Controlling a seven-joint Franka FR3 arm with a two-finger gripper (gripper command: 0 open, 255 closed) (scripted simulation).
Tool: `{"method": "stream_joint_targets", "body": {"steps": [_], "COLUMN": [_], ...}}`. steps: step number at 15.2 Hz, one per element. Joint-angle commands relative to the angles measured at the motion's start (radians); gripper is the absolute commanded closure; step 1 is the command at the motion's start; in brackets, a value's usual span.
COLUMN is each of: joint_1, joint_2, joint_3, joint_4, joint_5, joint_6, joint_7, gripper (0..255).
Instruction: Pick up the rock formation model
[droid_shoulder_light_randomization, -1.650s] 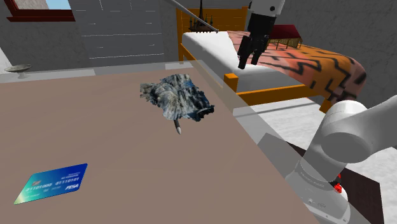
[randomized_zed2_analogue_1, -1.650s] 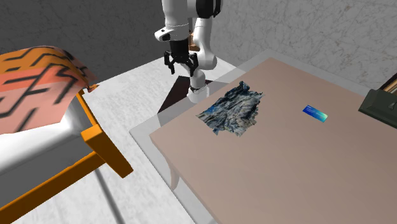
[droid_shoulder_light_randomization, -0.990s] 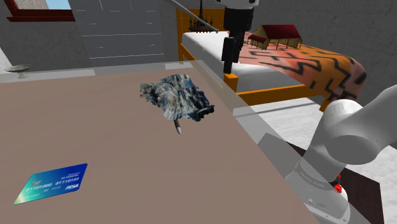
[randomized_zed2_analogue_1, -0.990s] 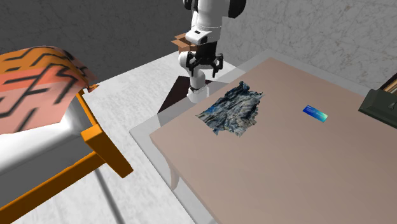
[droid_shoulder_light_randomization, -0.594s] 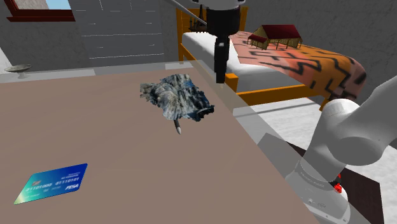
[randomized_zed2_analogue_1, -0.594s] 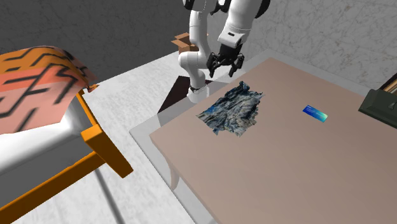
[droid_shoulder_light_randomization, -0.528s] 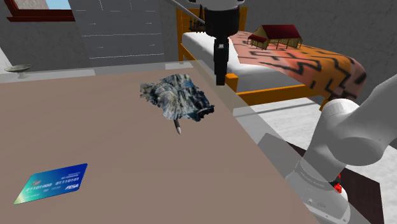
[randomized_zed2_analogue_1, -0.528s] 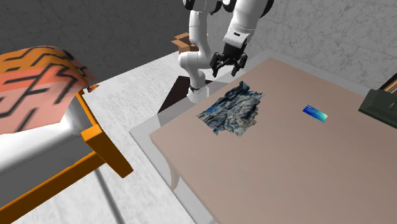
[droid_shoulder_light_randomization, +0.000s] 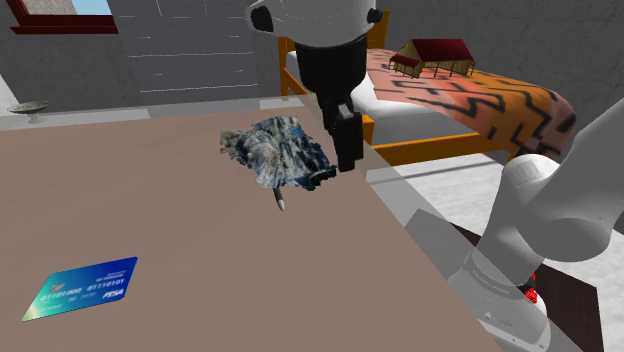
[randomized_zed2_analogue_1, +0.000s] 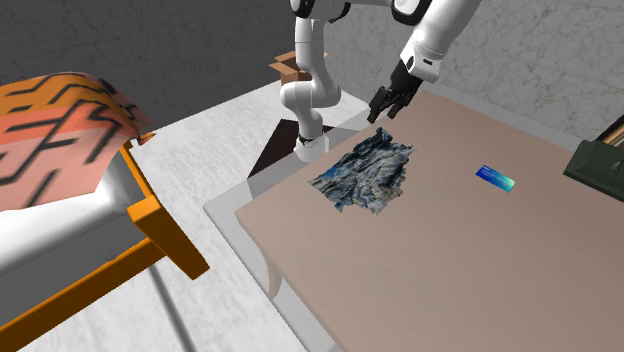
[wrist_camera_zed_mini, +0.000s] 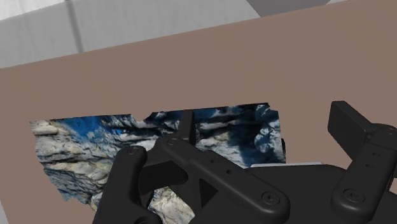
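Note:
The rock formation model (droid_shoulder_light_randomization: 277, 150) is a flat, jagged slab in blue, grey and tan, lying on the brown table (droid_shoulder_light_randomization: 200, 260) near its edge. In the second exterior view the rock model (randomized_zed2_analogue_1: 365, 172) sits close to the middle of the table's far edge. My black gripper (droid_shoulder_light_randomization: 349, 158) hangs just off the model's end on the shoulder view's right, above the table edge. The gripper (randomized_zed2_analogue_1: 385, 108) is open and holds nothing. In the wrist view the model (wrist_camera_zed_mini: 95, 149) lies below the spread fingers (wrist_camera_zed_mini: 359, 159), apart from them.
A blue bank card (droid_shoulder_light_randomization: 80, 288) lies on the table well away from the model, also seen as the card (randomized_zed2_analogue_1: 496, 178). A bed with an orange patterned cover (droid_shoulder_light_randomization: 480, 100) stands beyond the table edge, with a small house model (droid_shoulder_light_randomization: 435, 55) on it. A dark object (randomized_zed2_analogue_1: 600, 155) sits at the table's right.
The arm has swung from over the floor to the table edge. The gripper has come down beside the rock model's end. The model and card have not moved.

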Motion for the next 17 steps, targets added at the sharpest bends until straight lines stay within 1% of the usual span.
{"method": "stream_joint_targets", "body": {"steps": [1,5,8,9,17], "joint_1": [0.005,0.009,0.01,0.01,0.01], "joint_2": [0.001,-0.008,-0.009,-0.01,-0.009], "joint_3": [0.007,0.008,0.008,0.008,0.009], "joint_4": [-0.023,-0.084,-0.092,-0.092,-0.09], "joint_5": [0.0,0.005,0.006,0.006,0.006], "joint_6": [0.02,0.072,0.079,0.078,0.077], "joint_7": [0.002,0.01,0.012,0.012,0.013], "gripper": [0,0,0,255,255]}}
